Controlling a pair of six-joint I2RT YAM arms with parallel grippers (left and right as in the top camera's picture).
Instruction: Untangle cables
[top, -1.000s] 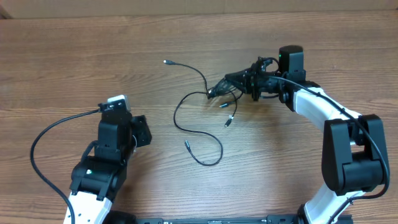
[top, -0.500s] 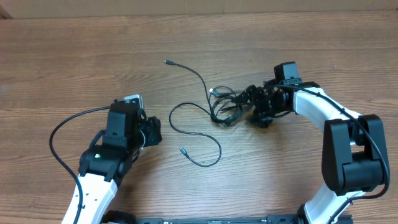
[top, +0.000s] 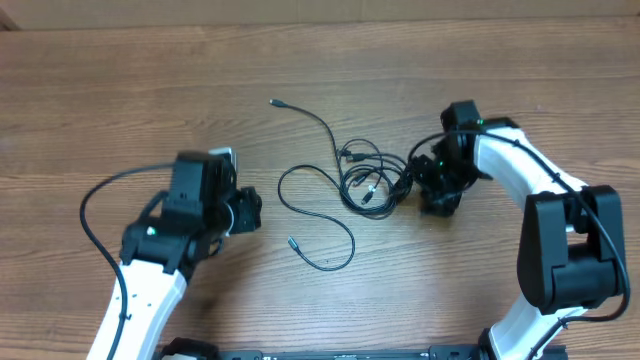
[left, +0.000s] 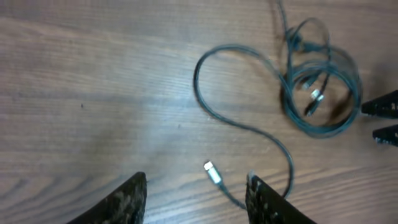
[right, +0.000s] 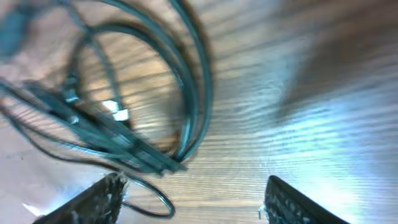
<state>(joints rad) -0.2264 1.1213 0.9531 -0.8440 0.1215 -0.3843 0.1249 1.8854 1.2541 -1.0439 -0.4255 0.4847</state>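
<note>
Left jaws and right jaws both gape empty; cables (top: 366, 186) lie bunched on the table (top: 150, 100)

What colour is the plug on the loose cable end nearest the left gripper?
The plug is silver; the left wrist view shows it best.

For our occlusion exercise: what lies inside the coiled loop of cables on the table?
Inside the coiled loop: two small connector plugs and bare table. Anything beneath the loop itself is covered.
</note>
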